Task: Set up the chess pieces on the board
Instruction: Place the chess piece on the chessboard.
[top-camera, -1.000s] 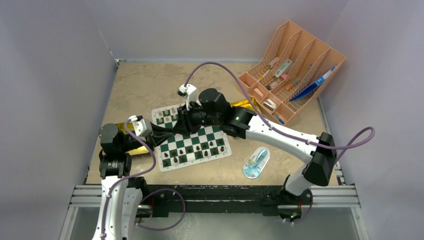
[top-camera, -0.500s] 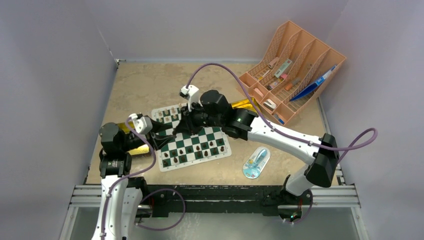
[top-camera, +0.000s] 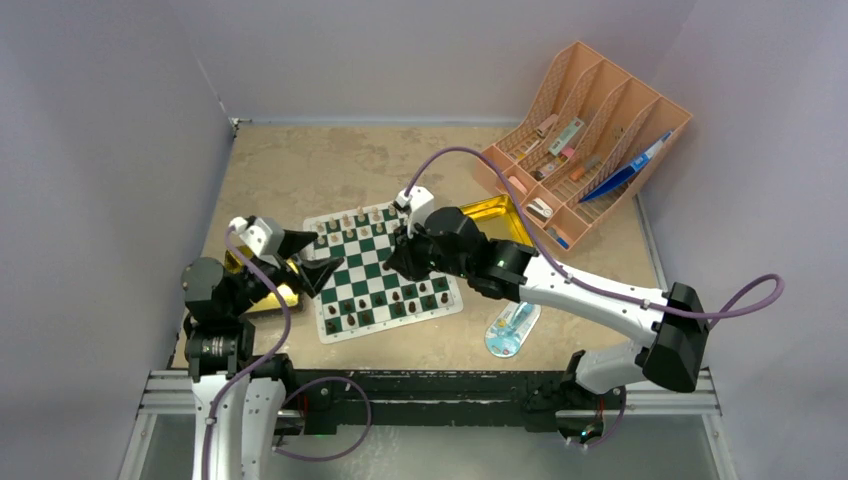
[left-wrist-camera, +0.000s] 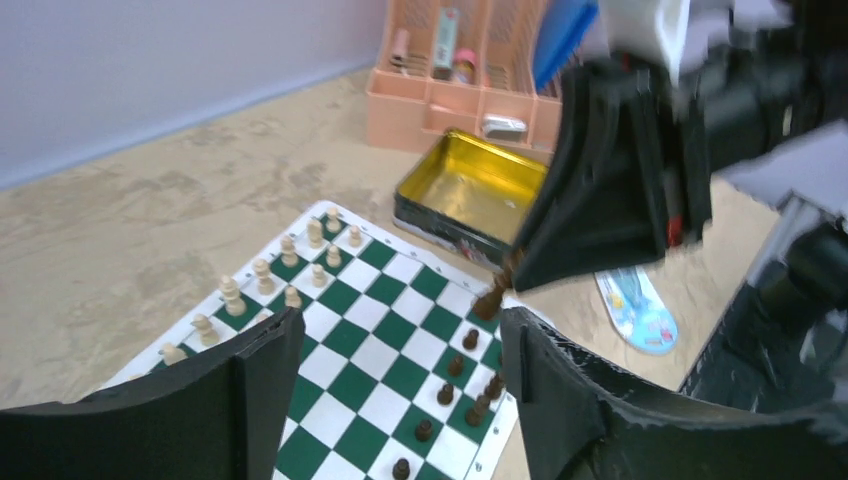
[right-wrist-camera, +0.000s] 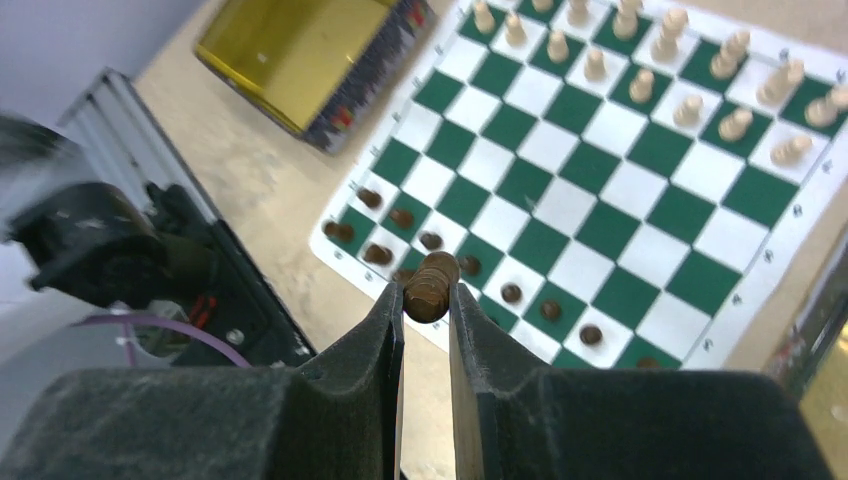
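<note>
Right now the right tool (right-wrist-camera: 427, 305) is clamped on a dark piece (right-wrist-camera: 432, 280), its fingers pinching it from both sides. It holds the piece lifted over the board (top-camera: 365, 290), above its middle. The left tool (left-wrist-camera: 398, 335) hangs over the board's left edge with its fingers wide apart and nothing between them.

The board lies in the middle of the counter (top-camera: 280, 170), turned slightly askew. Light pieces (top-camera: 352, 222) stand in two rows along its far edge, and dark pieces (top-camera: 400, 296) stand along its near edge. An open gold tin (top-camera: 490, 212) sits just beside the board's far right corner, and another gold tin (top-camera: 262, 295) lies at the board's left, partly under the left arm. An orange rack (top-camera: 590, 120) stands at the counter's far right corner.
</note>
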